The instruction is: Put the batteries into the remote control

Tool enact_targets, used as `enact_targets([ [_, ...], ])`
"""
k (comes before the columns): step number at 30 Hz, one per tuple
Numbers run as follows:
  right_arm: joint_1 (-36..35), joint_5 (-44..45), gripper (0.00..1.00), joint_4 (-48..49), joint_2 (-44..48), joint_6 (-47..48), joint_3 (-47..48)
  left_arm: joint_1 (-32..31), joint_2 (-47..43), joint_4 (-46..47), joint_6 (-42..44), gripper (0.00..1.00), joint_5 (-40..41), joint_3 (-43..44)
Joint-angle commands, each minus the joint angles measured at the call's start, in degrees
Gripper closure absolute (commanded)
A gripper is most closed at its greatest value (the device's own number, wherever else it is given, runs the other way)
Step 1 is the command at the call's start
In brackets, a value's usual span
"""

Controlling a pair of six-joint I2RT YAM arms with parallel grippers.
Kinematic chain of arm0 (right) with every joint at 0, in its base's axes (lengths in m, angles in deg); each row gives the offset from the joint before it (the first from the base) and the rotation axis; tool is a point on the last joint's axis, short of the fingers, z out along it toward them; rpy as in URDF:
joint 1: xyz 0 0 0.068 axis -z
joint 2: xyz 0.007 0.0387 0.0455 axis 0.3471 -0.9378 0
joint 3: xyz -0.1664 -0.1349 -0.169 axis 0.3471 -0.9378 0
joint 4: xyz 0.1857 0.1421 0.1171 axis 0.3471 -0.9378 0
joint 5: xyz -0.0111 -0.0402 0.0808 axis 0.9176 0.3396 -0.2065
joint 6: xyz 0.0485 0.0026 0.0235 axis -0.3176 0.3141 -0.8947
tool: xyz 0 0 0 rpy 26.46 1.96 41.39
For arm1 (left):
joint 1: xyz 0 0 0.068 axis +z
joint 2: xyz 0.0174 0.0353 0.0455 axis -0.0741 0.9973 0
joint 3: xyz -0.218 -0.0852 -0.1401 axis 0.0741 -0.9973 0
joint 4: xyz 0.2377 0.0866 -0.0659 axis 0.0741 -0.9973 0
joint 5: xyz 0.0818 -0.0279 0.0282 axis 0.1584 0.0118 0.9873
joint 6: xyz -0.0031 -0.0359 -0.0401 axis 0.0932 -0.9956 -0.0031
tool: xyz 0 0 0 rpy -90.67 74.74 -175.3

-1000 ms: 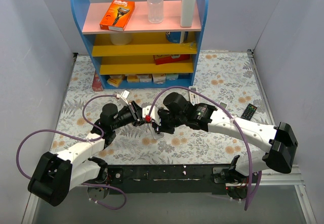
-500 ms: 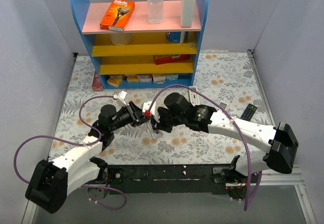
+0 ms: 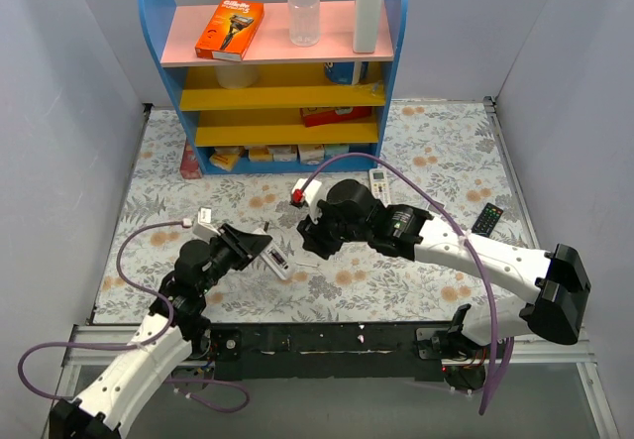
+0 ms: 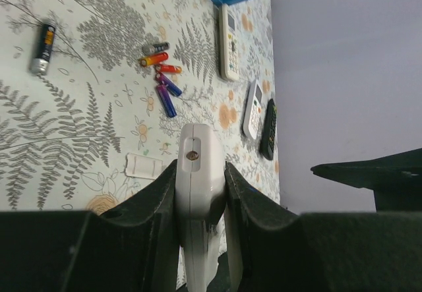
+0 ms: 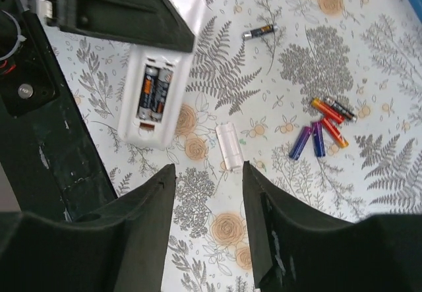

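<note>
Left pincer (image 4: 200,168) clamps its matte black fingers on the smooth white bar of the remote control (image 4: 195,144), over the fern-printed bench (image 4: 66,140). Two cells (image 5: 154,93) sit in its open bay. Right pincer (image 5: 208,170) gapes wide, empty. Beyond lie a small white lid (image 5: 227,146), slim red, blue and dark batteries (image 5: 322,128), then a lone dark cell (image 5: 258,31).

— Loose batteries (image 5: 318,138) on the counter (image 3: 446,152)?
— Six: five bunched, one dark battery (image 5: 258,31) apart. Two more seated inside the long remote (image 5: 151,130).
— Remotes, total?
— Four: the long remote, two shorter white remotes (image 4: 228,31), one black remote (image 4: 268,128). One loose cover (image 4: 144,165).
</note>
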Motion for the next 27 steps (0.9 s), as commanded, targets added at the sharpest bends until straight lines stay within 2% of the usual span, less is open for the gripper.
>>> enact_targets([
  [1, 0.5, 4.3, 0.47, -3.2, -0.7, -4.6, -1.1, 0.3, -7.4, -9.9, 0.6, 1.0, 7.8, 0.1],
  [6, 0.5, 4.9, 0.47, -5.8, -7.9, -5.7, 0.4, 0.3, -11.9, -15.7, 1.0, 1.0, 10.1, 1.5],
  [14, 0.5, 5.4, 0.47, -7.1, -19.1, -4.7, 4.8, 0.4, -12.0, -20.3, 4.0, 1.0, 10.1, 5.7],
  [23, 0.5, 7.9, 0.47, -9.2, -25.1, -6.3, 7.2, 0.4, -12.2, -20.3, 5.3, 1.0, 8.6, 5.8],
  [27, 0.5, 8.5, 0.47, -10.0, -26.7, -6.3, 7.9, 0.4, -11.8, -19.3, 5.6, 1.0, 5.1, 5.6],
])
